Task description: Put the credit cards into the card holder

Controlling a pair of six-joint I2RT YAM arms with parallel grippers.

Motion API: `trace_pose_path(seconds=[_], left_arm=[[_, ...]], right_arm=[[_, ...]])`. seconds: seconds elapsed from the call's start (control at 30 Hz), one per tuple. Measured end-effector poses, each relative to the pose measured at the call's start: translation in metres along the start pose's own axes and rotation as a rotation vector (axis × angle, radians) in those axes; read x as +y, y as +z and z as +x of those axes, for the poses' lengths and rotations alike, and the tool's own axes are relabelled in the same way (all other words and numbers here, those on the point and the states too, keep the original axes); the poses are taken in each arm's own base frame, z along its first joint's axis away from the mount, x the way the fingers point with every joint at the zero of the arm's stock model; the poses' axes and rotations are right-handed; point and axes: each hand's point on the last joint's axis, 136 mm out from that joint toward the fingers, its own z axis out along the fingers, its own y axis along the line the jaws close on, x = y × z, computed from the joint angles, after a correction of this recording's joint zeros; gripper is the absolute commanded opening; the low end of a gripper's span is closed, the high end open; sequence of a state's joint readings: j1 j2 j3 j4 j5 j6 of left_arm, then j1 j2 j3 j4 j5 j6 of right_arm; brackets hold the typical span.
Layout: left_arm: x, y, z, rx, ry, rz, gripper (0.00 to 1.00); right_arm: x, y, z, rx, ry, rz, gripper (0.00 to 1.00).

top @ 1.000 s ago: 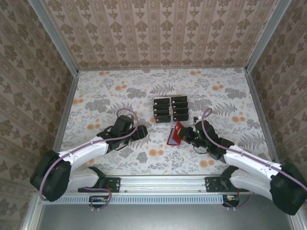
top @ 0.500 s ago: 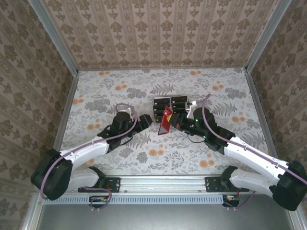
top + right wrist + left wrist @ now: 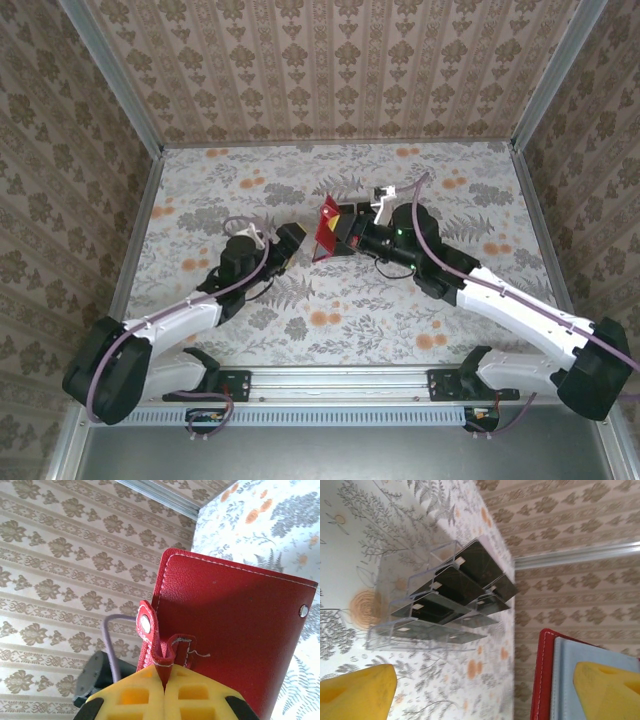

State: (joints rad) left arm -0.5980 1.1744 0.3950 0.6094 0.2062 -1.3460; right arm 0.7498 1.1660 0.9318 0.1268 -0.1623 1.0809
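Two grippers: right gripper (image 3: pixel 164 672) pinches the card holder's (image 3: pixel 225 625) snap tab; left gripper (image 3: pixel 288 240) gapes wide, holding nothing.
Card holder: raised off the table (image 3: pixel 220 190), between both grippers.
Credit cards (image 3: pixel 465 582): tiered in the clear rack (image 3: pixel 385 635).

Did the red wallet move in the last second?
Yes. In the right claw, the wallet went left and toward the back wall, from the rack's near side to its left end.
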Motion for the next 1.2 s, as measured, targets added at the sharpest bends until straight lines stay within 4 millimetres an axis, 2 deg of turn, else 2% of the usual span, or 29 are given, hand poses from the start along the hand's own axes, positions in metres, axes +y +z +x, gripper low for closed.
trace_pose_path(seconds=[0.13, 0.3, 0.47, 0.57, 0.73, 0.83, 0.93, 1.07, 1.2], left_arm=[[-0.006, 0.002, -0.006, -0.023, -0.085, 0.064, 0.94], [-0.026, 0.004, -0.012, -0.036, -0.16, 0.166, 0.94], [-0.04, 0.003, -0.016, -0.04, -0.221, 0.249, 0.92], [-0.044, 0.003, -0.017, -0.043, -0.253, 0.286, 0.85], [-0.047, 0.005, -0.02, -0.047, -0.29, 0.325, 0.64], [-0.054, 0.002, -0.022, -0.052, -0.292, 0.353, 0.57], [-0.057, 0.001, -0.022, -0.053, -0.292, 0.366, 0.62], [-0.058, 0.001, -0.022, -0.051, -0.288, 0.371, 0.77], [-0.058, 0.001, -0.021, -0.051, -0.287, 0.372, 0.81]], right_arm=[[0.014, 0.01, -0.004, 0.0, -0.005, -0.023, 0.0], [0.027, 0.022, -0.007, -0.002, -0.012, -0.052, 0.0], [0.029, 0.029, -0.006, 0.0, -0.013, -0.061, 0.0], [0.029, 0.031, -0.006, 0.0, -0.013, -0.062, 0.0], [0.03, 0.031, -0.007, -0.004, -0.014, -0.068, 0.0], [0.027, 0.031, -0.006, -0.006, -0.013, -0.068, 0.0], [0.019, 0.032, -0.002, -0.002, -0.007, -0.051, 0.0], [0.011, 0.033, 0.0, 0.002, 0.003, -0.035, 0.0], [0.011, 0.032, -0.002, -0.003, 0.006, -0.035, 0.0]])
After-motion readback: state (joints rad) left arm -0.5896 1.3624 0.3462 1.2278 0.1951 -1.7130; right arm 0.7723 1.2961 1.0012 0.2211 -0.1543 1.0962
